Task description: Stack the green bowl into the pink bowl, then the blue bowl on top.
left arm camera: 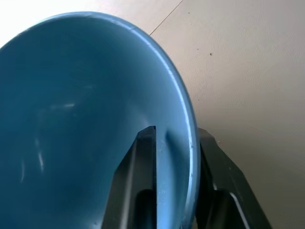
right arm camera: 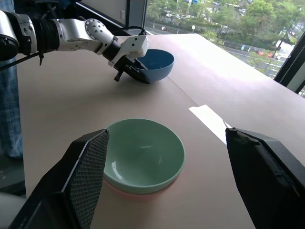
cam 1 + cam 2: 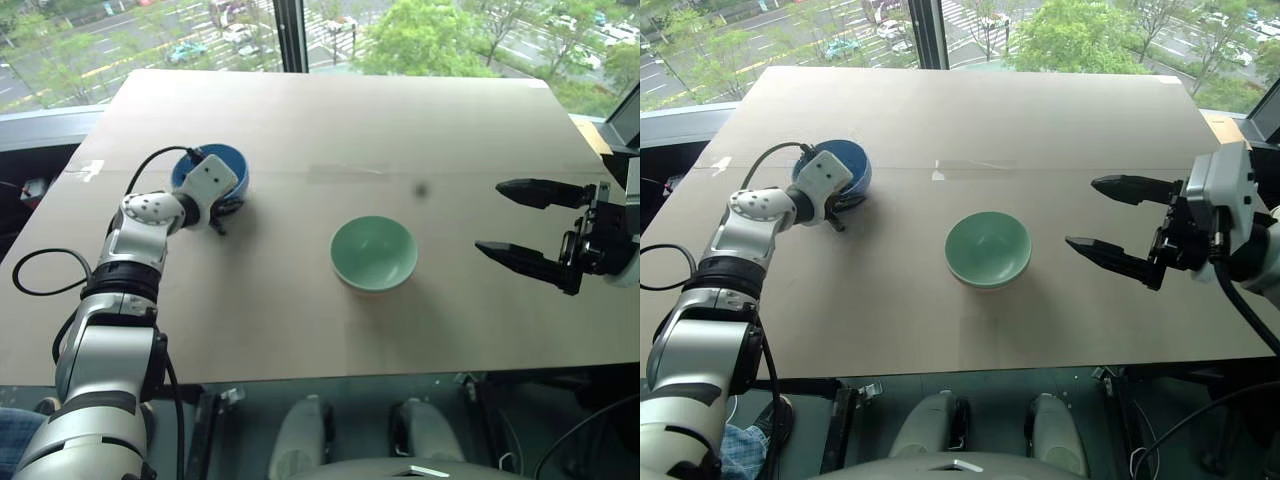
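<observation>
Loads of bare table (image 3: 300, 120) around the green bowl (image 3: 374, 252), which sits nested in the pink bowl (image 2: 143, 193) mid-table. The only clutter is on the left, where the left pincer (image 3: 222, 210) clamps the blue bowl (image 3: 222, 160) rim. The right pincer (image 3: 520, 222) hangs wide apart, off to the right.

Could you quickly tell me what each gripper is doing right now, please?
Left gripper: shut on the blue bowl, pinching its rim.
Right gripper: open, holding nothing.

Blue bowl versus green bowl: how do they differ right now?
The blue bowl sits alone at the table's far left, its rim pinched by the shut left gripper. The green bowl sits mid-table, nested in the pink bowl, with no gripper touching it. Both are upright, empty and similar in size.
</observation>
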Motion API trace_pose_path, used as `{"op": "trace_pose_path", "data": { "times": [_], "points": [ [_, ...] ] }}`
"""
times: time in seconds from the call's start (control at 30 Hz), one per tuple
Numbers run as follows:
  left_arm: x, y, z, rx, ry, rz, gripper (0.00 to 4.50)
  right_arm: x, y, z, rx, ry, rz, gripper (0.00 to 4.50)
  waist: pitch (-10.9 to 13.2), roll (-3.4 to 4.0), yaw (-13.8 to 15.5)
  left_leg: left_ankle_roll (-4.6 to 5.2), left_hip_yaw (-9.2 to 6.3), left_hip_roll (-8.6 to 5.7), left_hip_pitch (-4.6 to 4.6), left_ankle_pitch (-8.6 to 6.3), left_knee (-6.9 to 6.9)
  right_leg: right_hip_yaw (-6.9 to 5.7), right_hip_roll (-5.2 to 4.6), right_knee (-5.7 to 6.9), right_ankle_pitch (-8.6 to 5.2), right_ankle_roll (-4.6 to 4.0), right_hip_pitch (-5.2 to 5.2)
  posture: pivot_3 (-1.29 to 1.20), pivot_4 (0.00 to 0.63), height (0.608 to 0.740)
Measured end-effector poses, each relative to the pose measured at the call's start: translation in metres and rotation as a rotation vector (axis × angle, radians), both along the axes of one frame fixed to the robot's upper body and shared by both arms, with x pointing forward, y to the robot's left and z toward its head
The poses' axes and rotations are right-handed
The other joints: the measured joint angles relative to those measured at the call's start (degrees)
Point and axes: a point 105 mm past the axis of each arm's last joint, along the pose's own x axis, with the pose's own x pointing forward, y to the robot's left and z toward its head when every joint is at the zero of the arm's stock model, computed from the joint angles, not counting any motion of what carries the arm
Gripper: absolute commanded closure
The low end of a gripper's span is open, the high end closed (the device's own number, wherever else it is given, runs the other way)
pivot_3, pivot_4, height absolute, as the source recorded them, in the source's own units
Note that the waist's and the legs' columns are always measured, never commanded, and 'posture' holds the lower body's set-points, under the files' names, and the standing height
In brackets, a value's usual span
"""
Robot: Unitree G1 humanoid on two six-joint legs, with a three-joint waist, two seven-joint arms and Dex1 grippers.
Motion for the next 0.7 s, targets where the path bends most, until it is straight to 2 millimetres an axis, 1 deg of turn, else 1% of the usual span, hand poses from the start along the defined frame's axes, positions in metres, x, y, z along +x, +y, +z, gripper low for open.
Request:
{"op": "trace_pose_path", "data": {
  "times": [0.03,0.17,0.3,0.37,0.4,0.43,0.5,0.53,0.57,0.6,0.7],
  "points": [
    [0.001,0.000,0.003,0.003,-0.002,-0.005,4.45,0.000,0.000,0.000,0.003,0.002,0.000,0.42,0.0,0.00,0.0,0.00,0.01,-0.01,0.01,0.00,0.01,0.00,-0.01,0.00,0.00,0.00,0.01,0.00,0.150,0.738],
    [0.003,-0.009,0.001,0.020,0.025,-0.050,4.45,-0.001,-0.001,-0.002,-0.001,0.005,-0.004,0.42,0.0,-0.06,0.0,0.01,0.01,-0.02,-0.02,-0.01,0.12,0.00,-0.02,0.01,0.00,0.01,0.01,0.00,0.150,0.738],
    [0.009,-0.048,0.016,0.005,-0.005,-0.210,4.45,0.000,-0.001,0.000,-0.009,-0.014,-0.009,0.42,0.1,-0.11,0.2,0.08,0.01,-0.01,-0.13,-0.04,0.31,-0.09,-0.02,0.01,0.00,0.01,0.04,0.00,0.150,0.738],
    [0.011,-0.063,0.023,-0.013,-0.022,-0.266,4.45,0.000,-0.001,-0.001,-0.013,-0.010,-0.010,0.42,0.1,-0.11,0.2,0.11,0.00,-0.01,-0.14,-0.07,0.34,-0.06,-0.02,0.02,0.01,0.01,0.04,0.00,0.150,0.738],
    [0.011,-0.081,0.032,-0.025,-0.048,-0.339,4.45,0.001,-0.002,-0.001,-0.013,-0.006,-0.013,0.42,0.1,-0.12,0.2,0.14,0.01,-0.02,-0.16,-0.08,0.38,-0.07,-0.02,0.02,0.01,0.03,0.04,0.00,0.150,0.738],
    [0.010,-0.094,0.039,-0.035,-0.072,-0.393,4.45,0.002,-0.002,-0.002,-0.012,-0.004,-0.014,0.42,0.1,-0.12,0.2,0.16,0.01,-0.02,-0.18,-0.09,0.40,-0.06,-0.02,0.02,0.02,0.03,0.04,0.00,0.150,0.738],
    [0.006,-0.112,0.048,-0.053,-0.098,-0.471,4.45,0.002,-0.003,-0.003,-0.013,0.000,-0.015,0.42,0.1,-0.12,0.2,0.19,0.00,-0.02,-0.19,-0.11,0.41,-0.05,-0.04,0.02,0.03,0.05,0.04,0.00,0.150,0.738],
    [0.001,-0.133,0.057,-0.071,-0.125,-0.557,4.45,0.002,-0.002,-0.003,-0.016,0.002,-0.014,0.42,0.1,-0.12,0.2,0.22,-0.01,-0.01,-0.22,-0.13,0.43,-0.06,-0.05,0.02,0.03,0.05,0.04,0.00,0.150,0.738],
    [-0.005,-0.149,0.063,-0.082,-0.143,-0.628,4.45,0.002,-0.002,-0.003,-0.019,0.002,-0.013,0.42,0.1,-0.12,0.2,0.24,-0.02,0.00,-0.25,-0.14,0.47,-0.06,-0.06,0.03,0.03,0.06,0.04,0.00,0.150,0.738],
    [-0.016,-0.173,0.072,-0.086,-0.171,-0.738,4.45,0.002,-0.001,-0.004,-0.022,0.002,-0.007,0.42,0.1,-0.12,0.1,0.27,-0.04,0.03,-0.26,-0.16,0.49,-0.04,-0.06,0.02,0.05,0.09,0.04,0.00,0.150,0.738],
    [-0.039,-0.206,0.085,-0.126,-0.180,-0.901,4.45,0.003,-0.001,-0.006,-0.026,0.011,-0.007,0.42,0.1,-0.11,-0.1,0.28,-0.04,-0.02,-0.23,-0.17,0.51,0.03,-0.06,0.01,0.06,0.12,0.04,0.00,0.150,0.738]
  ]
}}
